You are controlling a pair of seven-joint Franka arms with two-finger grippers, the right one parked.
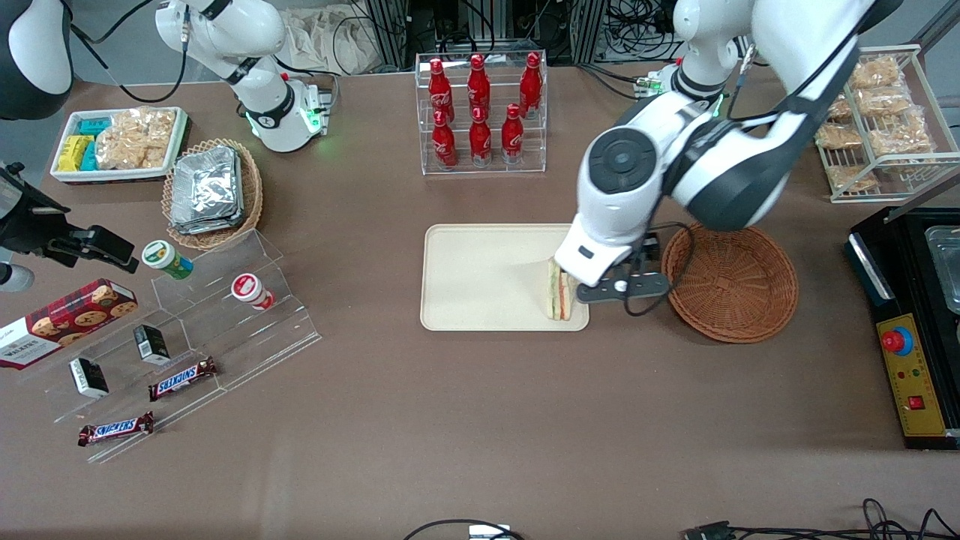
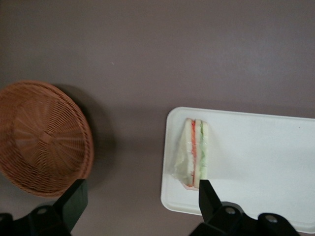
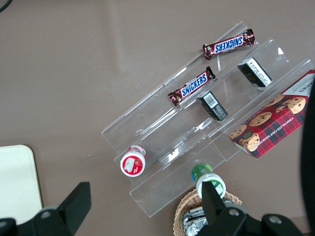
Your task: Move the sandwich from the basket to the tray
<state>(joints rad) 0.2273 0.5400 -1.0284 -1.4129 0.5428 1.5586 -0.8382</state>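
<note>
The sandwich [image 1: 561, 294], a white wedge with green and orange-red layers in clear wrap, rests on the cream tray [image 1: 480, 277], in the tray's corner nearest the round wicker basket [image 1: 731, 281]. The basket holds nothing. My left gripper [image 2: 141, 206] hovers above the tray's edge by the sandwich, between tray and basket. It is open, its black fingers [image 2: 209, 196] spread wide with nothing between them. The wrist view shows the sandwich [image 2: 194, 152] free on the tray [image 2: 256, 162], apart from the basket [image 2: 39, 137]. In the front view the arm's wrist [image 1: 600, 255] covers the fingers.
A clear rack of red cola bottles [image 1: 480, 105] stands farther from the front camera than the tray. A wire rack of snacks [image 1: 877, 120] and a black appliance [image 1: 915, 315] sit at the working arm's end. Acrylic steps [image 1: 195, 337] and a foil-pack basket [image 1: 210, 191] lie toward the parked arm's end.
</note>
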